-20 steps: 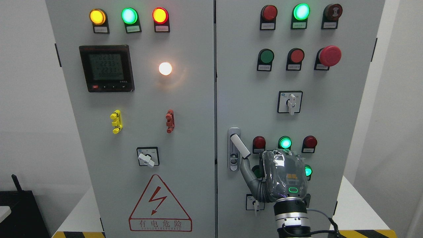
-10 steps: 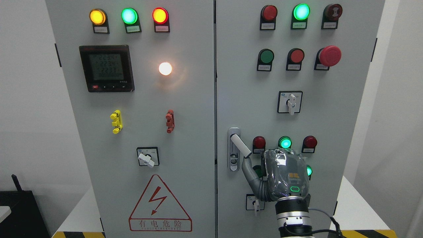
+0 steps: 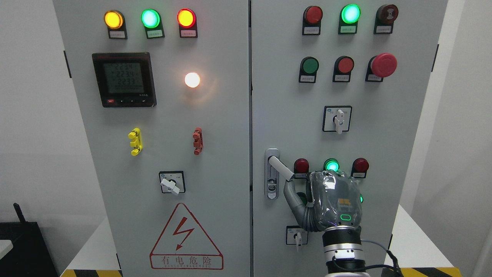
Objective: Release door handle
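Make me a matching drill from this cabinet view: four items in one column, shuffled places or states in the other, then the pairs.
Items
1. door handle
2. right hand
3. warning triangle
4. emergency stop button

Places or states
A. upper right of the right door
B. swung out, pointing down to the right
C. low on the left door
D. just below the handle tip, thumb raised toward it

Pairs: 1-B, 2-D, 3-C, 4-A

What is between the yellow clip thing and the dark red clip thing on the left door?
Nothing: in the head view, only bare grey door panel lies between the yellow clip and dark red clip.
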Tool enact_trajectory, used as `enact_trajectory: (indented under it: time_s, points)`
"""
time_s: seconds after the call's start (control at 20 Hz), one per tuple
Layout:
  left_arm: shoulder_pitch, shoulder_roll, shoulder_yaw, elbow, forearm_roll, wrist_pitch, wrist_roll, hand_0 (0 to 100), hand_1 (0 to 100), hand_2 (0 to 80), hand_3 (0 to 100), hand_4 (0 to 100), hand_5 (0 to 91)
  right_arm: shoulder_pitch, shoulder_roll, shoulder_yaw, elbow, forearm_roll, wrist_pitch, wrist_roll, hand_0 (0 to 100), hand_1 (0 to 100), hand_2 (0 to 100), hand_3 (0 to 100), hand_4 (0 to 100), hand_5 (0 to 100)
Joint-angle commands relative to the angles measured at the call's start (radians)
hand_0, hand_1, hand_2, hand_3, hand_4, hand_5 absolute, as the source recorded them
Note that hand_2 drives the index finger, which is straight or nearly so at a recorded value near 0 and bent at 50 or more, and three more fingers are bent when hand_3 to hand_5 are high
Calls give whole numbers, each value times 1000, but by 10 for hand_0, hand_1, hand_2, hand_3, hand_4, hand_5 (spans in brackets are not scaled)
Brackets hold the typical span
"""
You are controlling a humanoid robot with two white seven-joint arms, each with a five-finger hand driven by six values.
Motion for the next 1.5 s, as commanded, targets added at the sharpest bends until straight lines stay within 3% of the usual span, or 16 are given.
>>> enact_trajectory:
  time_s: [0.0,1.45]
  points:
    - [-25,-1,17,2,0,1,0,120,389,0,0,0,0,-9,0,-11,0,-2,0,2,540,131,971,1000,901,1000]
    - [-25,-1,17,0,0,1,0,120,389,0,0,0,0,-34,1,-19,0,0,0,3,545,131,974,1000,902,999]
